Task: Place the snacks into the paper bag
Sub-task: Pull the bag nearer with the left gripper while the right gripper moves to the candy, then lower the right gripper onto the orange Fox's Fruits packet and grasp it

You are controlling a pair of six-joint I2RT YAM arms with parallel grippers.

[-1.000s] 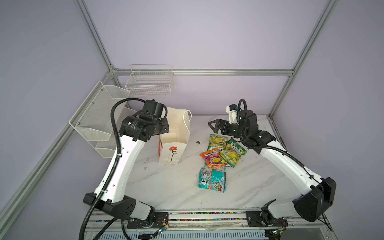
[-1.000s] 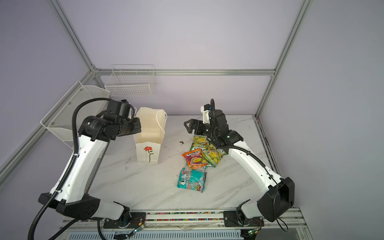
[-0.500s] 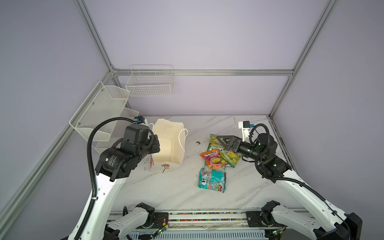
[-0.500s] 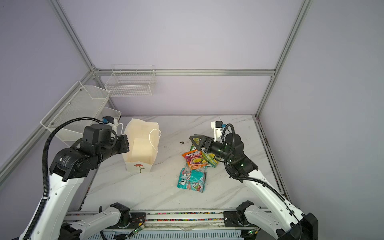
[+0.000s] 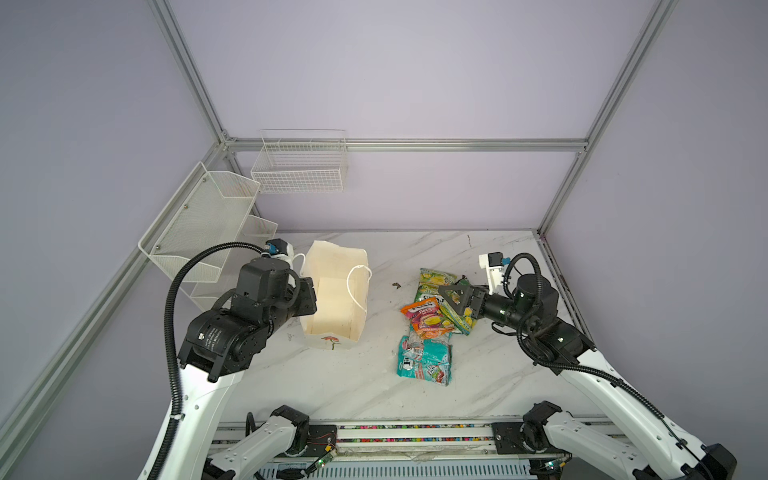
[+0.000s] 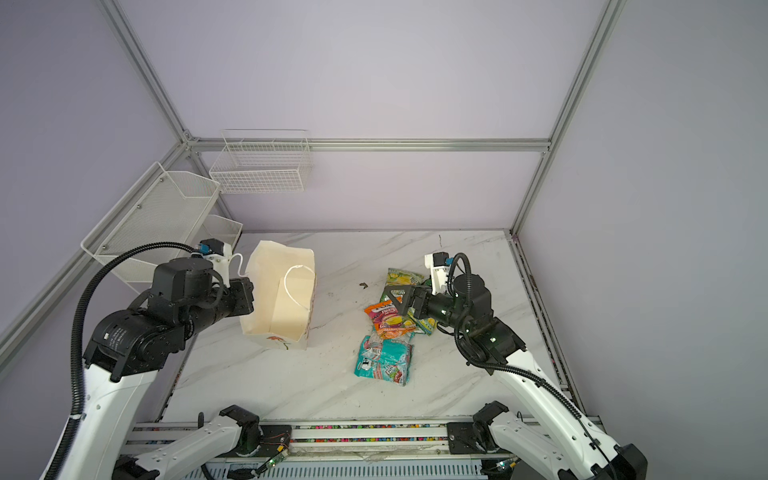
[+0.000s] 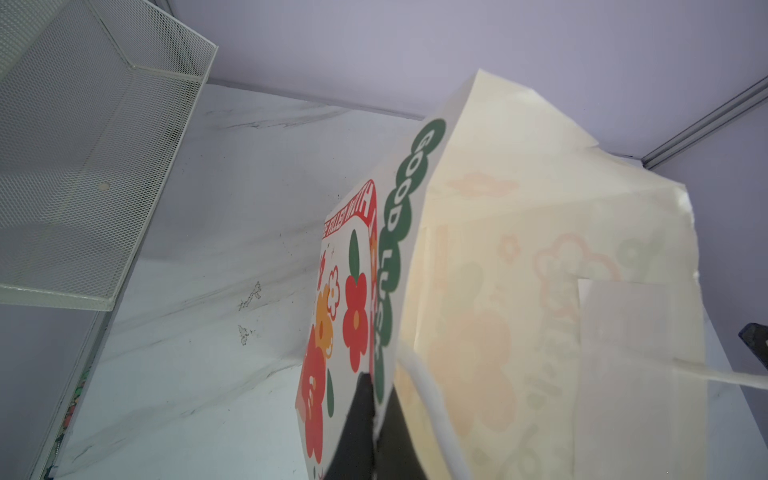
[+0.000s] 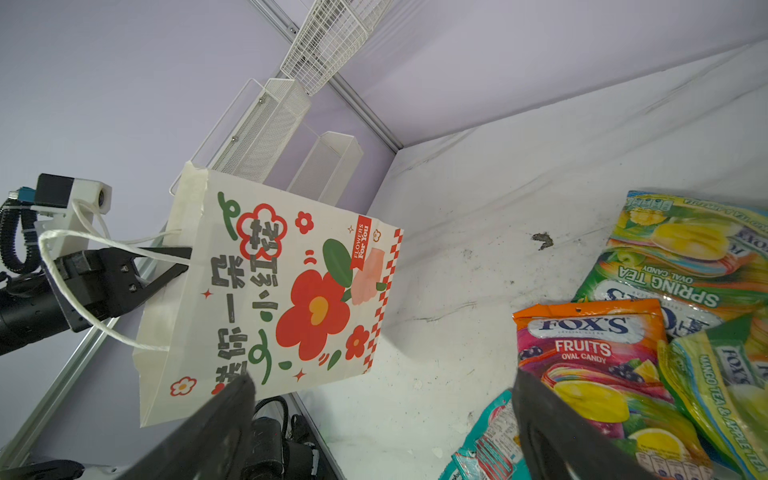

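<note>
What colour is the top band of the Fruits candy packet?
Orange. The Fruits packet shows it best in the right wrist view.

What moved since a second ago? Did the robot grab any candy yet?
No candy yet. The left tool, still shut on the rim of the paper bag, pulled it toward the front of the table, so its open mouth now shows from above. The right tool moved high above the snacks, still open and holding nothing. The snacks stayed where they were.
</note>
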